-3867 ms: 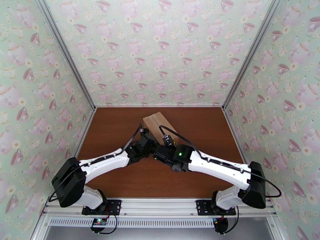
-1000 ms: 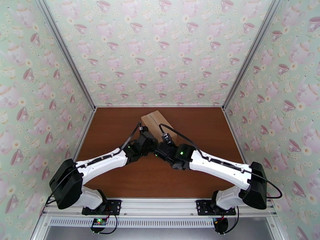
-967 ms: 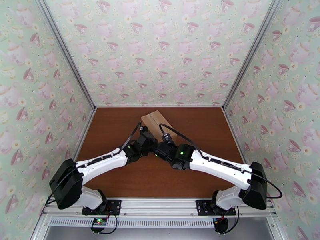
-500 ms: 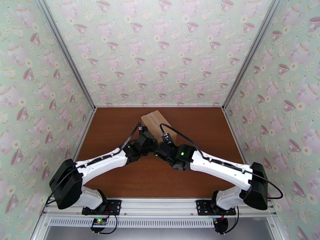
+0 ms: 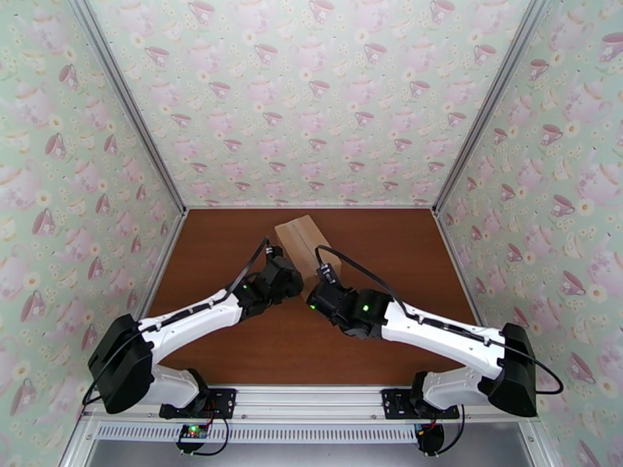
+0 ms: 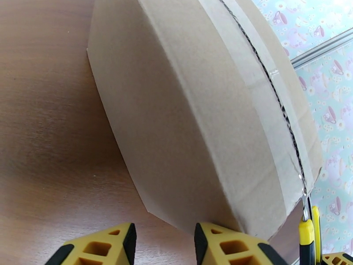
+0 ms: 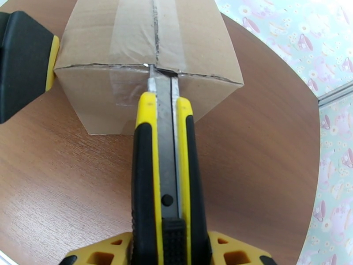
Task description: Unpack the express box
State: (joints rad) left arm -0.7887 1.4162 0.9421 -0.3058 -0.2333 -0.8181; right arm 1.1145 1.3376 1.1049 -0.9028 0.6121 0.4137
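The brown wood-grain desk (image 5: 389,251) takes up the lower middle of the top view. The express box (image 5: 302,237) lies flat on it just below the frame's centre. The box sits askew, running from upper left to lower right, taped seam up, with wood showing around it.

L arm (image 5: 195,317) & R arm (image 5: 436,332) both stretch far and inward, wrists close at centre. L pincer (image 6: 163,239) jaws apart, empty. R pincer (image 7: 170,246) clamped on knife (image 7: 165,164), blade pointing far.
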